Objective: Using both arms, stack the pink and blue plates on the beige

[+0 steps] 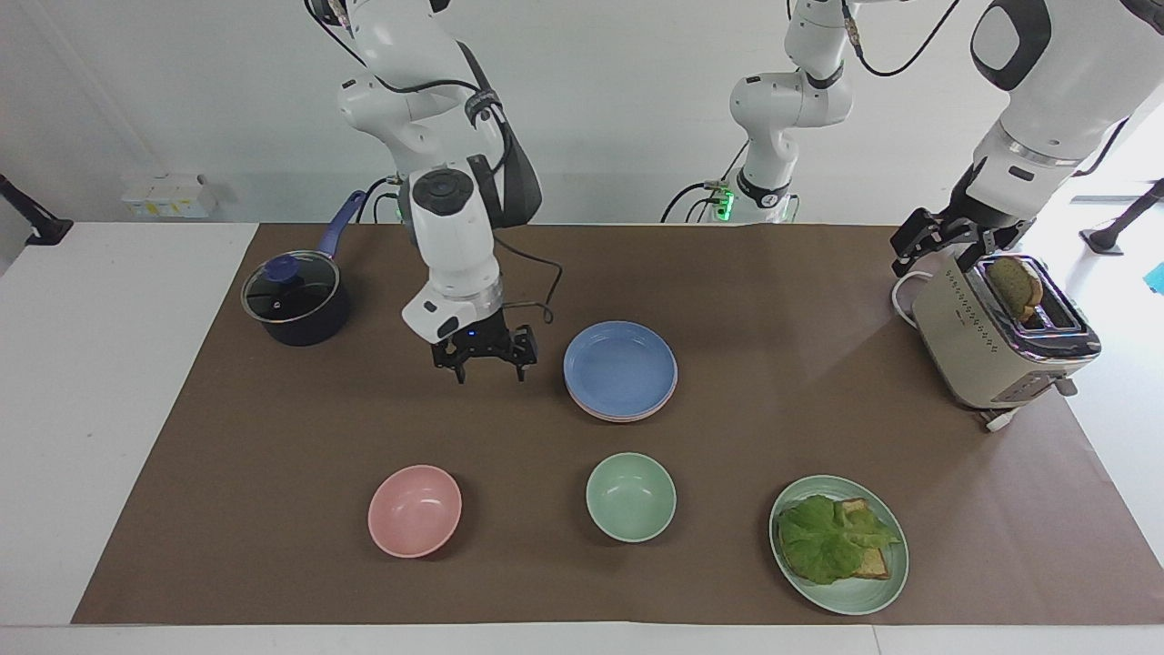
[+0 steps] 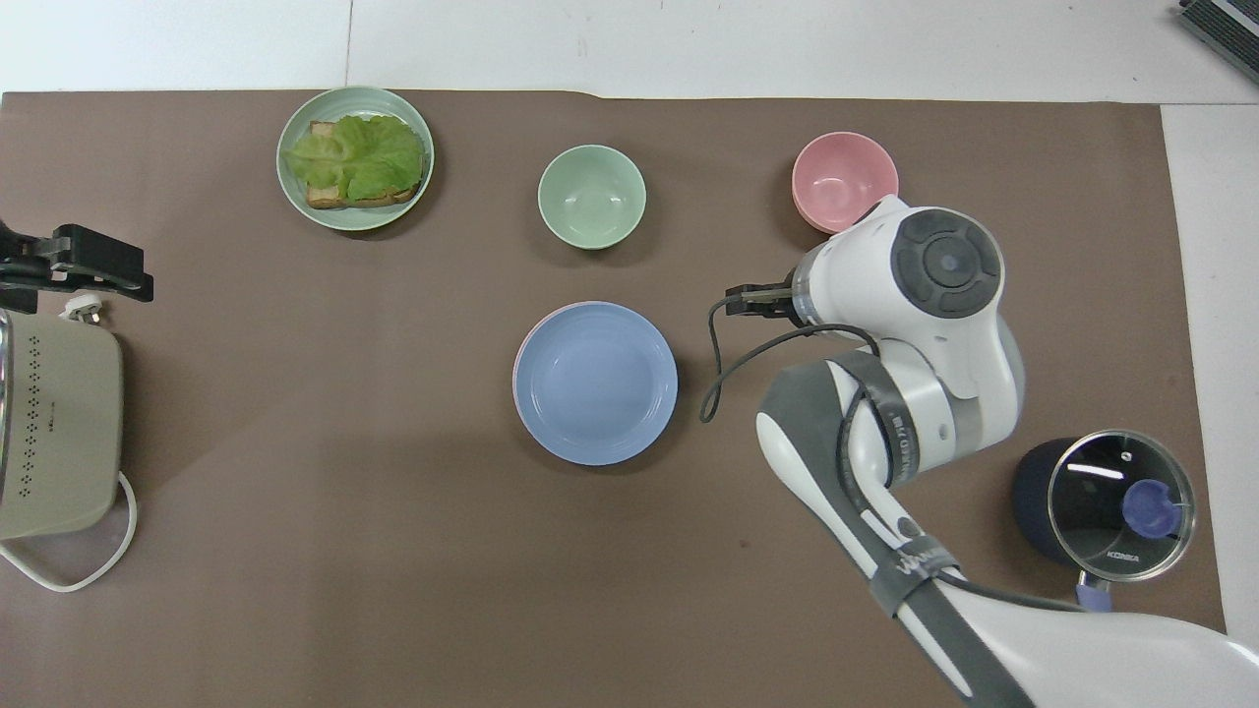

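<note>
I see the right gripper [image 1: 485, 362] hanging over bare mat beside the plate stack, toward the right arm's end of the table. Its fingers stand spread wide and hold nothing; they touch nothing either.

The left gripper [image 1: 943, 238] hangs just above the toaster [image 1: 998, 338], at the edge farther from the robots. Its jaws stand apart and empty — this arm waits.

Taking the plate stack as my landmark, it sits near the middle of the brown mat [image 1: 273, 437]. The blue plate [image 1: 620, 367] lies on top, level, well centred. Under it a pink plate [image 1: 637, 416] shows only as a thin rim. I cannot make out a beige plate beneath them from either view.

Count, placed from the stack:
- Plates in the stack that I can confirm: two — one blue, one pink.
- Bowls: two. The green bowl [image 1: 631, 497] sits farther from the robots than the stack; the pink bowl [image 1: 415, 510] is also farther, toward the right arm's end.
- Green plate [image 1: 864, 596]: one, farther from the robots and toward the left arm's end, carrying toast with a lettuce leaf [image 1: 832, 539].
- Pot [image 1: 296, 298]: one, dark, glass-lidded, toward the right arm's end.
- Toaster: one, at the left arm's end, one slice of bread [image 1: 1017, 284] standing in its slot.
</note>
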